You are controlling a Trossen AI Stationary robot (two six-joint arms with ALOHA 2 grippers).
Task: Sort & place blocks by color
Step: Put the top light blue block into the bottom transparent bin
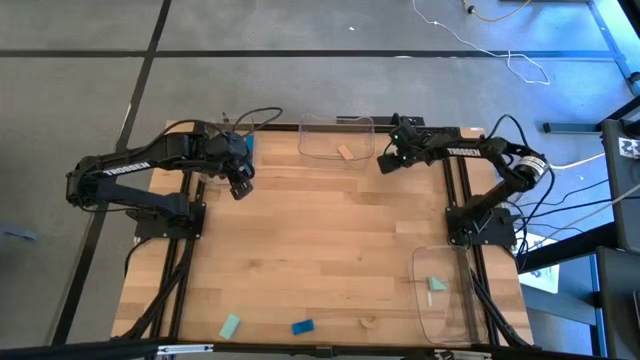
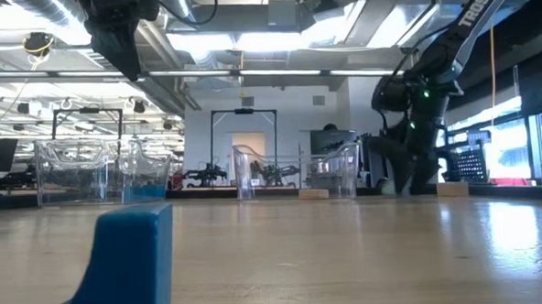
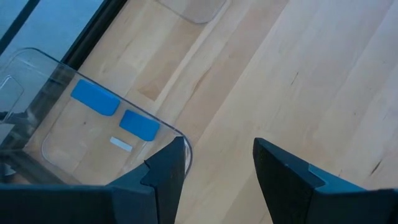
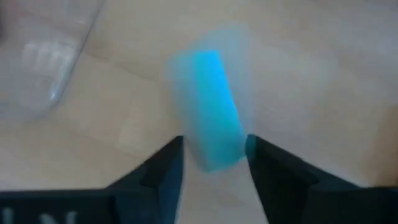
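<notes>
My right gripper [image 4: 214,146] is part open around a turquoise block [image 4: 214,106], blurred in the right wrist view. In the high view this gripper [image 1: 388,160] hovers by the far clear tray [image 1: 312,150], which holds a tan block [image 1: 345,152]. My left gripper [image 3: 217,162] is open and empty. It hangs over bare wood beside the far-left clear tray [image 3: 37,81], where two blue blocks [image 3: 94,98] [image 3: 139,124] lie flat. A mint block [image 1: 230,325], a blue block [image 1: 302,326] and a tan block [image 1: 370,322] rest on the table near its near edge. My right gripper has the turquoise block's lower end [image 4: 217,155] loose between the two fingers. The rest of the block sticks out past the fingertips [image 4: 177,146]. Blur hides the exact gap.
A third clear tray [image 1: 455,320] lies at the table's near right with a mint block [image 1: 437,284] inside. A small pale piece [image 3: 120,144] lies in the far-left tray. In the low view the blue block [image 2: 120,259] stands close to the camera. Bare wood fills the table's middle.
</notes>
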